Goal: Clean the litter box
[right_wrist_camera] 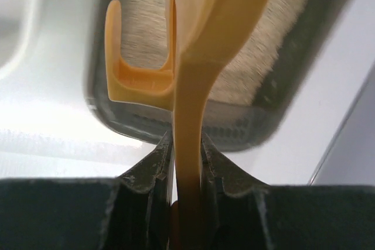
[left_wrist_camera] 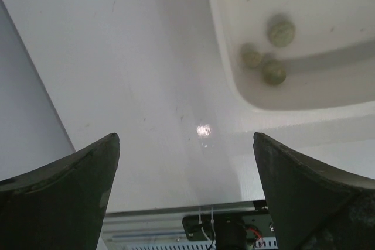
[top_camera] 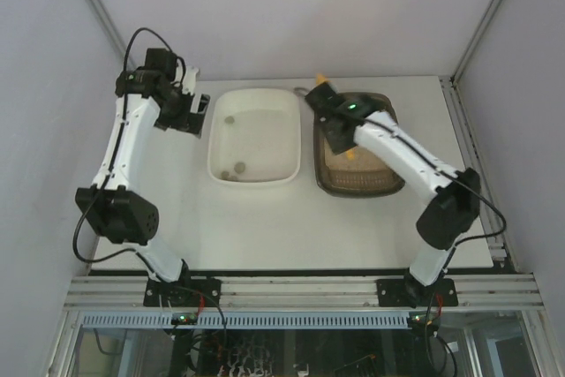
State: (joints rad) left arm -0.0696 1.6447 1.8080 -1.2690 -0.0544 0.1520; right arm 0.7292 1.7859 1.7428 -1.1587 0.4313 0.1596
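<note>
The dark brown litter box [top_camera: 371, 184] with beige litter sits right of the white tub [top_camera: 254, 136]. My right gripper [right_wrist_camera: 187, 144] is shut on the handle of the yellow slotted scoop [right_wrist_camera: 199, 80], held over the litter box [right_wrist_camera: 246, 127]; it shows in the top view [top_camera: 328, 103] above the box's far end, with a bit of the scoop [top_camera: 350, 154] showing below the arm. My left gripper [left_wrist_camera: 186, 144] is open and empty, above the table left of the tub [left_wrist_camera: 293, 103]. Four greenish lumps [left_wrist_camera: 270, 51] lie in the tub.
Grey enclosure walls stand close on the left, right and back. The aluminium rail [top_camera: 300, 293] runs along the table's near edge.
</note>
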